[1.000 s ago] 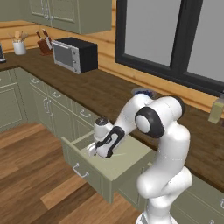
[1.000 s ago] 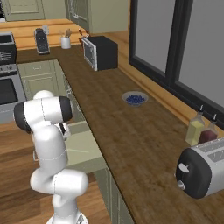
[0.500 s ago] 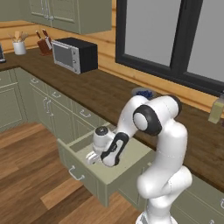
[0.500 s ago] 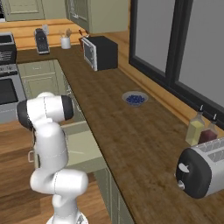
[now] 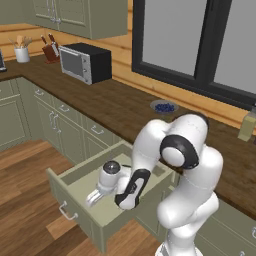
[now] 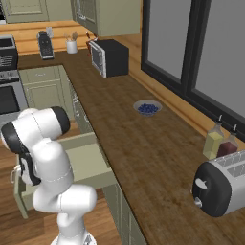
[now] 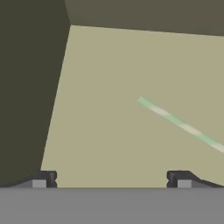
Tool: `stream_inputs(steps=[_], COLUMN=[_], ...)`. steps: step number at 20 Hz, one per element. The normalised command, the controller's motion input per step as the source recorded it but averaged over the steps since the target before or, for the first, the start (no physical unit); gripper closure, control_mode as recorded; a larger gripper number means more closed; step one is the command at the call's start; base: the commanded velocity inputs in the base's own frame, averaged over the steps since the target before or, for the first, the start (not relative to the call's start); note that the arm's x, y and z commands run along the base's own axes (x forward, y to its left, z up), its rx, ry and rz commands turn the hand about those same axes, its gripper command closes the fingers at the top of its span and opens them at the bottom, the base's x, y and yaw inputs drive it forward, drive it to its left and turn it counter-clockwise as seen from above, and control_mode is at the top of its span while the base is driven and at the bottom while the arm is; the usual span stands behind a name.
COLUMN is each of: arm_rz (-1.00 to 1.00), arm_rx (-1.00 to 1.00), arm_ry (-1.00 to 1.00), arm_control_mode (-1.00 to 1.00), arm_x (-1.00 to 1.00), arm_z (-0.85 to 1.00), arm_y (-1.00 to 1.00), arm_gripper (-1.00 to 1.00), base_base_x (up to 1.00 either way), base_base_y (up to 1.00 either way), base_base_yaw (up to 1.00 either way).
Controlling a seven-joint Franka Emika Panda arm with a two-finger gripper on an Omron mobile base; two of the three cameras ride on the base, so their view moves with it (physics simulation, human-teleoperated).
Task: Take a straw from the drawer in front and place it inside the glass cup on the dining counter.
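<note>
One straw [image 7: 181, 124] is seen on the open drawer's [image 5: 107, 212] floor.
The claw [image 7: 111, 179] is held released above that floor, the straw untouched.

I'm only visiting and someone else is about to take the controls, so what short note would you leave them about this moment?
Tool: open, holding nothing, lowered inside the drawer, fingertips wide apart above the drawer floor.
Straw: lying flat on the drawer floor, ahead of the tool and off to one side in the hand view, not between the fingertips.
Done: drawer pulled open, arm reached in.
Left: line up over the straw, close on it, lift it out, carry it to the glass cup on the dining counter and put it in.
</note>
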Motion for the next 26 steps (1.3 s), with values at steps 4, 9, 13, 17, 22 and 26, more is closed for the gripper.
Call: stream_inputs(steps=[4, 9, 13, 17, 22, 26], arm_rz=[0.02, -0.01, -0.01, 0.0, 0.02, 0.05], arm_rx=[0.05, 0.0, -0.04, -0.12, -0.26, -0.23], arm_ry=[0.0, 0.01, 0.04, 0.05, 0.04, 0.0], arm_control_mode=[-1.0, -1.0, -1.0, -1.0, -1.0, -1.0], arm_x=[-0.13, 0.37, 0.76, 0.71, 0.11, -0.02], arm_z=[0.65, 0.53, 0.34, 0.13, -0.13, -0.3], arm_y=[0.47, 0.02, 0.0, 0.0, -0.1, -0.36], arm_gripper=[-1.0, -1.0, -1.0, -1.0, -1.0, -1.0], base_base_x=[0.0, 0.0, 0.0, 0.0, 0.0, 0.0], base_base_y=[0.0, 0.0, 0.0, 0.0, 0.0, 0.0], base_base_yaw=[0.0, 0.0, 0.0, 0.0, 0.0, 0.0])
